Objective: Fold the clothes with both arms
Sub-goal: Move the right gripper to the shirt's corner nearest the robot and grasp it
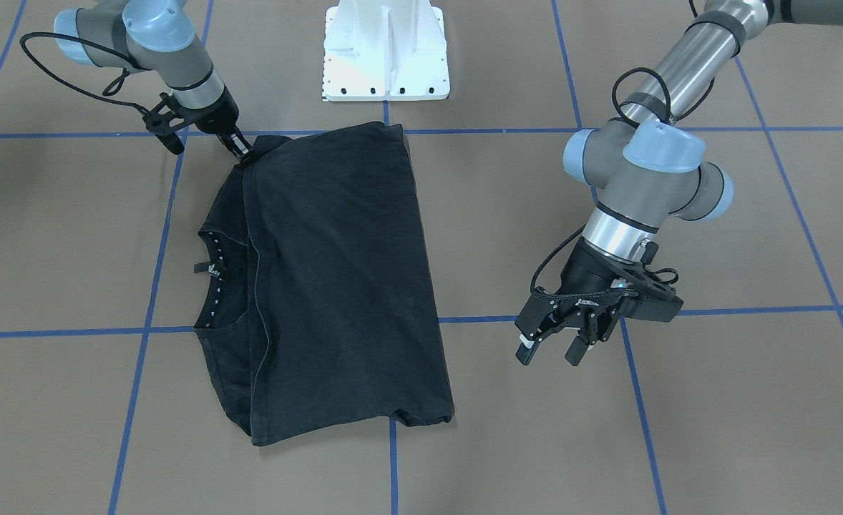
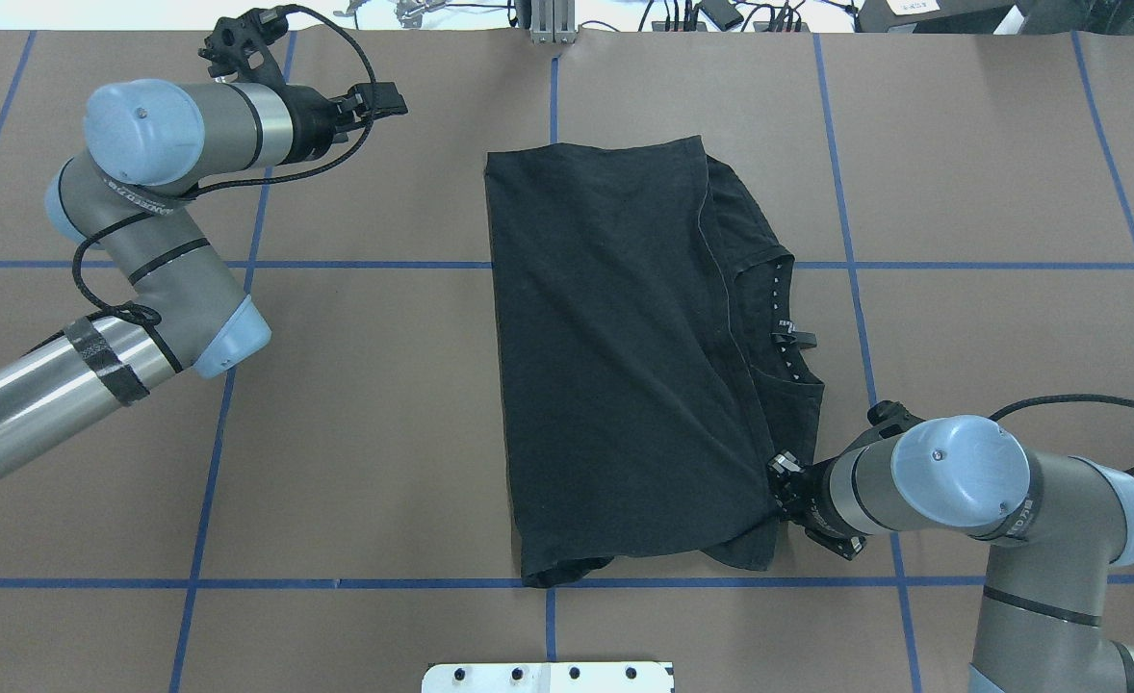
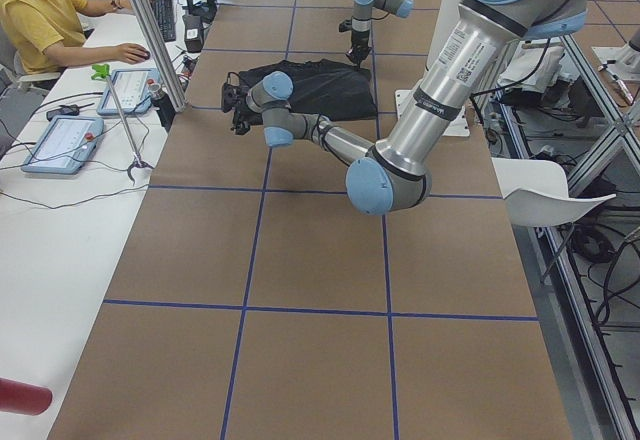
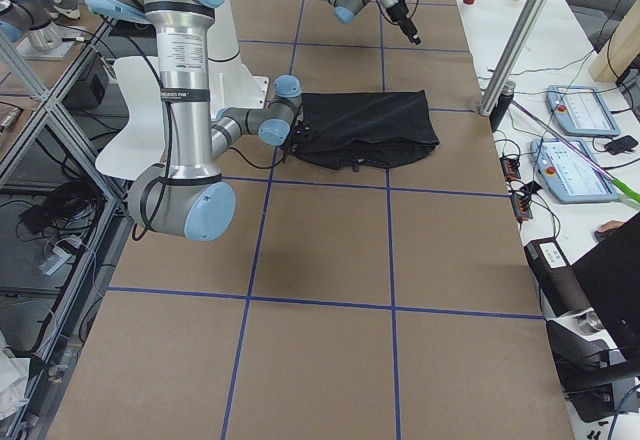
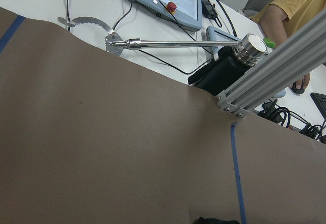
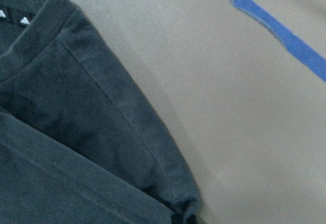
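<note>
The black T-shirt (image 1: pixel 335 279) lies folded flat on the brown table, its collar and label (image 1: pixel 214 270) showing at one side; it also shows in the overhead view (image 2: pixel 615 366). Its printed logo is hidden. My right gripper (image 1: pixel 241 149) is down at the shirt's corner nearest my base, shut on the fabric edge; it shows in the overhead view (image 2: pixel 781 478) too. The right wrist view shows the shirt's collar and folded edge close up. My left gripper (image 1: pixel 549 350) is open and empty, hovering above bare table well to the side of the shirt.
The white bolted base (image 1: pixel 386 50) stands just behind the shirt. Blue tape lines (image 1: pixel 393 458) cross the table. An aluminium post (image 5: pixel 275 66) and operators' tablets (image 3: pixel 60 140) stand along the table's far edge, with a person in yellow (image 3: pixel 35 15) seated there.
</note>
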You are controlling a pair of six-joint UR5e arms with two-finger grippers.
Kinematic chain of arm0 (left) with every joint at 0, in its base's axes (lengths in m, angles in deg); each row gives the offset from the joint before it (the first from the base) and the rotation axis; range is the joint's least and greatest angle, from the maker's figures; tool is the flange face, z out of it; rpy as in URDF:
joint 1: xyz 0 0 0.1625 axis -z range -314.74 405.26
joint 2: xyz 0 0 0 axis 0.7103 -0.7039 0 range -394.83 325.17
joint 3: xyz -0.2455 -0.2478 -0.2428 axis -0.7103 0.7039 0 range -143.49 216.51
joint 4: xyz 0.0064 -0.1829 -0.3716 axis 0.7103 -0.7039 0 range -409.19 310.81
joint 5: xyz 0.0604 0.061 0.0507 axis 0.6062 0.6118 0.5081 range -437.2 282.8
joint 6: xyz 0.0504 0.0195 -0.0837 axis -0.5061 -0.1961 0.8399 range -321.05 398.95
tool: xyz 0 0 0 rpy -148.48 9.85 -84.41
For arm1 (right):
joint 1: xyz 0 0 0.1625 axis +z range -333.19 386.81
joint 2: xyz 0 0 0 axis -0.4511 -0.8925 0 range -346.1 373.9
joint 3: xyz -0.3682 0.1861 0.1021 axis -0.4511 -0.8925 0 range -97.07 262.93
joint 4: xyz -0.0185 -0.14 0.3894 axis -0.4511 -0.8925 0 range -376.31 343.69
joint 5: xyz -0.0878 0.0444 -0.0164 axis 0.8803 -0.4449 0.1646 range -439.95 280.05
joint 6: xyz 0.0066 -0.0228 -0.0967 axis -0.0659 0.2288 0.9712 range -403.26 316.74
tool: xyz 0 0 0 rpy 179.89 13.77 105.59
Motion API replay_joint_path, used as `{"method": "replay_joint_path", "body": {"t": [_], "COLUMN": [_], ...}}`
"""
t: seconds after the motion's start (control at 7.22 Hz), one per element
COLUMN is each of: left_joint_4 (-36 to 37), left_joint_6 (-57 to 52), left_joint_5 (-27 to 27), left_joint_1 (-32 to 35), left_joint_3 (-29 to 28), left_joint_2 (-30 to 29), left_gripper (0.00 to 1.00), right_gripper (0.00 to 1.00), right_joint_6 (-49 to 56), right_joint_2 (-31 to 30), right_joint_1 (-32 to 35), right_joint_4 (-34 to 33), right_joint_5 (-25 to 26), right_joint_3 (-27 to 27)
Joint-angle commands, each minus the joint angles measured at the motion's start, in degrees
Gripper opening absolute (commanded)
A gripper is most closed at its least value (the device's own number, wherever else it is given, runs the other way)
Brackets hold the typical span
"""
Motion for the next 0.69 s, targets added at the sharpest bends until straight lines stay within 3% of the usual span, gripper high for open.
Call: {"method": "replay_joint_path", "body": {"t": [0.0, 0.28, 0.55], "left_joint_4": [0.00, -0.17, -0.26], "left_joint_6": [1.23, 12.68, 23.08], "left_joint_5": [-0.17, -0.79, 0.09], "left_joint_1": [0.08, -1.05, -10.60], "left_joint_3": [0.52, 8.04, 22.35], "left_joint_2": [-0.23, 2.82, 13.25], "left_gripper": [0.99, 0.99, 0.99], "right_gripper": [0.00, 0.00, 0.00], "right_joint_6": [0.00, 0.00, -2.00], "right_joint_2": [-0.93, -3.39, -4.01], "right_joint_1": [0.06, -0.63, -3.17], "right_joint_4": [-0.09, 0.00, -0.09], "right_joint_5": [-0.22, -0.65, -0.13], "right_joint_3": [2.49, 5.13, 6.37]}}
